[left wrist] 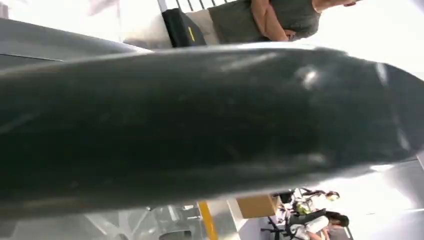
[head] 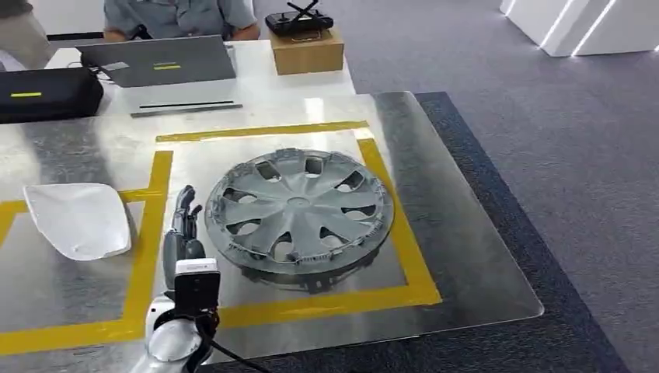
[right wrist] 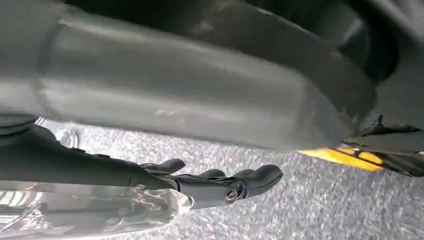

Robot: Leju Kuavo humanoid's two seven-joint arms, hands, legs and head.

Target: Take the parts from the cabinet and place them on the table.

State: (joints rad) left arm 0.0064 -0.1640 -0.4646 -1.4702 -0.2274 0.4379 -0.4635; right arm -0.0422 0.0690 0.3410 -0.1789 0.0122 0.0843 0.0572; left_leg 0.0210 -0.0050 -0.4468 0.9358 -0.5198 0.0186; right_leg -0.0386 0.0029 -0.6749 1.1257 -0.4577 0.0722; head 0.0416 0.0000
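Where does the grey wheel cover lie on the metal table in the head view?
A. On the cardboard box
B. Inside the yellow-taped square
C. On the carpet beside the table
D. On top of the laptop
B: the wheel cover lies flat on the table within the yellow tape square, with the left hand beside its edge.

No legible text anywhere.
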